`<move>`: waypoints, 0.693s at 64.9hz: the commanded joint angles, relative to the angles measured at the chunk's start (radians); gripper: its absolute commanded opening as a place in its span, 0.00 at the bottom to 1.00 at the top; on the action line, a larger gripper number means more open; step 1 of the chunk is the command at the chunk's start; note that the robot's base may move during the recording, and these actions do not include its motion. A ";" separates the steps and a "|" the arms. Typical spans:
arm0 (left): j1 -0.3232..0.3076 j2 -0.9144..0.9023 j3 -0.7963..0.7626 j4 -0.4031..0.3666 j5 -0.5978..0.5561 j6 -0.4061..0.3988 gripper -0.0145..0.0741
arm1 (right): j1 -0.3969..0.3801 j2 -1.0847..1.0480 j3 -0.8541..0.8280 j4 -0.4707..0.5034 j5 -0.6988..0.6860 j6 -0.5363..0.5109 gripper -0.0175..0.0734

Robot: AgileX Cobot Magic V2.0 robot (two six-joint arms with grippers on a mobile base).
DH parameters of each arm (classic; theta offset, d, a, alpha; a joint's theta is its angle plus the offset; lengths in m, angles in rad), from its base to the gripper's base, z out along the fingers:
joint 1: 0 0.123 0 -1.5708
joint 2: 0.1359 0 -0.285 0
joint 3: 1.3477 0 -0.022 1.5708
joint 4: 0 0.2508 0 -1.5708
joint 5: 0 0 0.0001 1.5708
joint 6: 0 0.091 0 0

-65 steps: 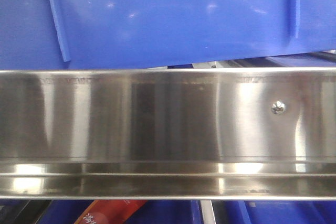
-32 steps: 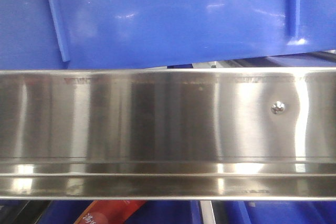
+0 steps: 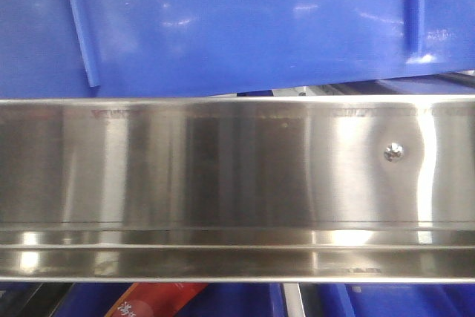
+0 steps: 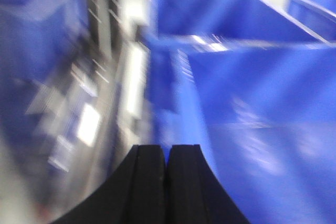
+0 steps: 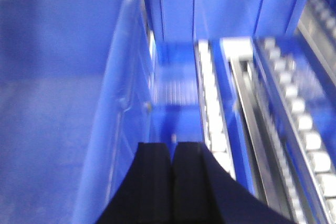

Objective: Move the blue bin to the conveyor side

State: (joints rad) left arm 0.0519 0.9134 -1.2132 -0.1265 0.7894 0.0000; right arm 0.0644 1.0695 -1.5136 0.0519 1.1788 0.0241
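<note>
The blue bin [image 3: 245,27] fills the top of the front view as a glossy ribbed wall just above a steel rail. In the blurred left wrist view the bin [image 4: 262,129] spreads to the right, and my left gripper [image 4: 168,147] is shut, fingers together, beside the bin's left rim. In the right wrist view the bin [image 5: 52,103] takes up the left half. My right gripper [image 5: 172,144] is shut just right of the bin's right wall, nothing between its fingers. The conveyor side is in view.
A shiny stainless-steel rail [image 3: 223,168] with a screw [image 3: 393,152] crosses the front view; an orange-red packet [image 3: 156,298] shows below it. White roller tracks [image 5: 212,108] and steel rails [image 5: 304,129] run right of the bin. Other blue crates [image 4: 226,14] stand behind.
The bin's wall has shifted only slightly in the front view, and the highlights on it and on the rail have moved.
</note>
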 commanded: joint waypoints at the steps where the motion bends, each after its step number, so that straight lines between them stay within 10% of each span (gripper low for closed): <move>1: 0.005 0.071 -0.041 -0.044 0.009 0.000 0.15 | 0.031 0.087 -0.055 -0.080 0.008 -0.009 0.11; 13: 0.005 0.197 -0.110 -0.051 0.009 0.000 0.15 | 0.146 0.247 -0.162 -0.228 0.042 0.015 0.11; 45: 0.005 0.439 -0.320 -0.060 0.203 0.000 0.15 | 0.164 0.487 -0.480 -0.114 0.042 0.015 0.11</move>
State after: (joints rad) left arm 0.0519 1.3396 -1.5214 -0.1696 0.9863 0.0000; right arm 0.2258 1.5490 -1.9813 -0.0796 1.2323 0.0362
